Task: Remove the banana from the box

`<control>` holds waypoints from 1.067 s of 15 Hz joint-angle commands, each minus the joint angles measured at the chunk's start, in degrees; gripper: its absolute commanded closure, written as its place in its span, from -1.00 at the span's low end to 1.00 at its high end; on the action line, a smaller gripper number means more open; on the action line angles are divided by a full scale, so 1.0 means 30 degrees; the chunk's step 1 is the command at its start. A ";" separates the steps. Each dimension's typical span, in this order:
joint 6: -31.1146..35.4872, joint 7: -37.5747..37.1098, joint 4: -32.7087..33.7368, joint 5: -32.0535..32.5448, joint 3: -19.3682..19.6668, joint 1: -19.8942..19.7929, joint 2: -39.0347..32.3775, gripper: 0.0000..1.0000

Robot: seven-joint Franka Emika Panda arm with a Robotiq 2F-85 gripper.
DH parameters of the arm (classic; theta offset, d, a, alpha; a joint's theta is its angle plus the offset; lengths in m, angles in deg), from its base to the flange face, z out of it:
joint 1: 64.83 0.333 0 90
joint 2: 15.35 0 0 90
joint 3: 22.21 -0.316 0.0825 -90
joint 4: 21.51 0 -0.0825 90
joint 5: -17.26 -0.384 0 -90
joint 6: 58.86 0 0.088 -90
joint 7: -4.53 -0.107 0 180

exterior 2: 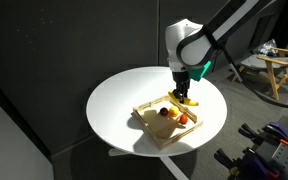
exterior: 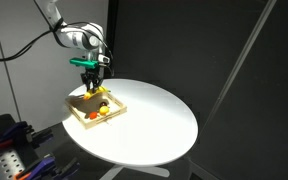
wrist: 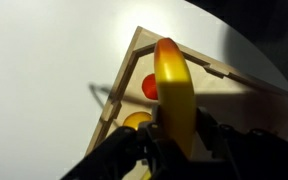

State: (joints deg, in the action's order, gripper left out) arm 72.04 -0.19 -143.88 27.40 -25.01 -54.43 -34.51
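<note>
The yellow banana [wrist: 172, 85] is clamped between my gripper's [wrist: 174, 140] fingers and sticks out ahead of them, over the light-wood box [wrist: 124, 70]. In both exterior views my gripper [exterior: 90, 82] [exterior 2: 183, 88] hangs well above the box [exterior: 112, 116] [exterior 2: 196, 122] with the banana [exterior: 99, 92] [exterior 2: 187, 99] below its fingers. The banana's lower end is well above the box's rim; it does not touch.
A small red item [wrist: 150, 87] and a yellow-orange item [wrist: 134, 122] lie in the box; small fruits [exterior 2: 165, 113] also show in an exterior view. The box sits on a round white table [exterior: 154, 125] [exterior 2: 119, 100]. A wooden chair [exterior 2: 279, 70] stands aside.
</note>
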 commanded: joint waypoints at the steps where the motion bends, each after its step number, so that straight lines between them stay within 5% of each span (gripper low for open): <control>1: 0.0212 0.1075 -0.1501 -0.0150 -0.0080 -0.0895 0.1847 0.72; 16: 0.1709 0.4895 -0.3277 -0.1731 0.1066 -0.4112 0.3784 0.72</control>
State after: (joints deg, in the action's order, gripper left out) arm 77.10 11.82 -152.91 24.29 -22.58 -65.33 -24.20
